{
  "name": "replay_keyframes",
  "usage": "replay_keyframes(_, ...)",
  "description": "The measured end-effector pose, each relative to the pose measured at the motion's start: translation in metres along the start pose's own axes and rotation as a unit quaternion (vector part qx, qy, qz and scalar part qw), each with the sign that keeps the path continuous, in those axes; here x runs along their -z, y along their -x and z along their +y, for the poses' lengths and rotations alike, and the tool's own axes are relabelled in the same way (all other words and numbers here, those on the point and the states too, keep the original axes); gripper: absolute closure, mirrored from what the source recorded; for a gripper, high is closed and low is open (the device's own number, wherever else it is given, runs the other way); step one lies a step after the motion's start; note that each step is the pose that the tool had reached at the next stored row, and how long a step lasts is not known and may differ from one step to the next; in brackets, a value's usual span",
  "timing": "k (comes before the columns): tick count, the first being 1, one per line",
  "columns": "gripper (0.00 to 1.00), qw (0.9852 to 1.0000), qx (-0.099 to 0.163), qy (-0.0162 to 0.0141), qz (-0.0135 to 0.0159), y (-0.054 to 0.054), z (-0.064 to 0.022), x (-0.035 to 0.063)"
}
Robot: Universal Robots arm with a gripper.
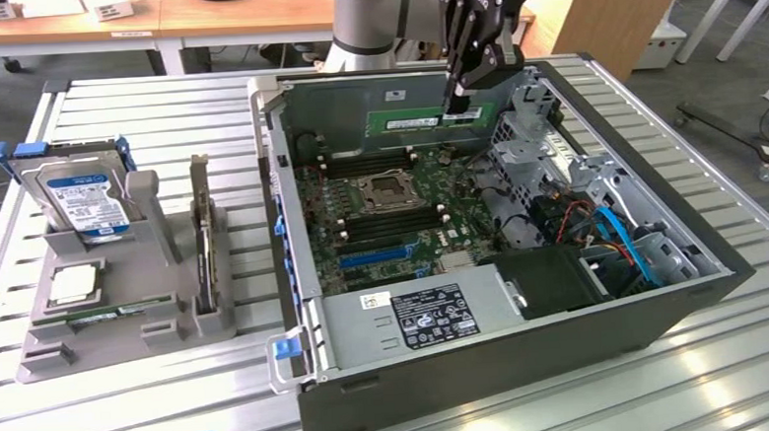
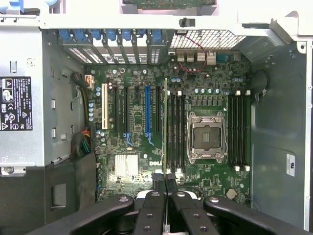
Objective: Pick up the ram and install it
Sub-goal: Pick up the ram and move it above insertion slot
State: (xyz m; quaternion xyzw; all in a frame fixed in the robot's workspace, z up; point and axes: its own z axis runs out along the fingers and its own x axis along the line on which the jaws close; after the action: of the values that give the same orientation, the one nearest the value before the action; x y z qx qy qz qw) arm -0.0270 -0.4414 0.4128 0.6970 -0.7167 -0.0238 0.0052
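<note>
The ram (image 1: 413, 121) is a long green stick with a small white label. It hangs level over the open computer case (image 1: 703, 258), above the motherboard (image 1: 358, 227). My gripper (image 1: 460, 111) is shut part-way along it from above. In the wrist view the ram (image 2: 165, 122) shows edge-on as a thin line running out from between my fingertips, with my gripper (image 2: 165, 185) shut on it. That line lies over the black memory slots (image 2: 176, 132) beside the processor socket (image 2: 207, 137). A second bank of slots (image 2: 238, 129) is on the socket's other side.
A grey parts holder (image 1: 49, 356) at the exterior view's left carries a hard drive (image 1: 83, 197), a square silver chip (image 1: 75, 281) and an upright dark card (image 1: 203, 235). Inside the case are the power supply (image 1: 417, 317), drive cage (image 1: 538, 138) and blue cables (image 1: 623, 242).
</note>
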Motion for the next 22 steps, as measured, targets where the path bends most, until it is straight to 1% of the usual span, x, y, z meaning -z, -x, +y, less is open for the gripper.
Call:
replay_keyframes(7,0.88,1.0,0.0,0.0,-0.0002,0.0,0.0,-0.0002)
replay_keyframes(14,0.88,1.0,-0.008,-0.0002,-0.0004,0.0,0.0,-0.0006)
replay_keyframes(19,0.88,1.0,-0.009,-0.0002,-0.0005,0.0,0.0,-0.0006)
replay_keyframes(22,0.88,1.0,-0.009,-0.0003,-0.0006,0.0,-0.0001,-0.0019)
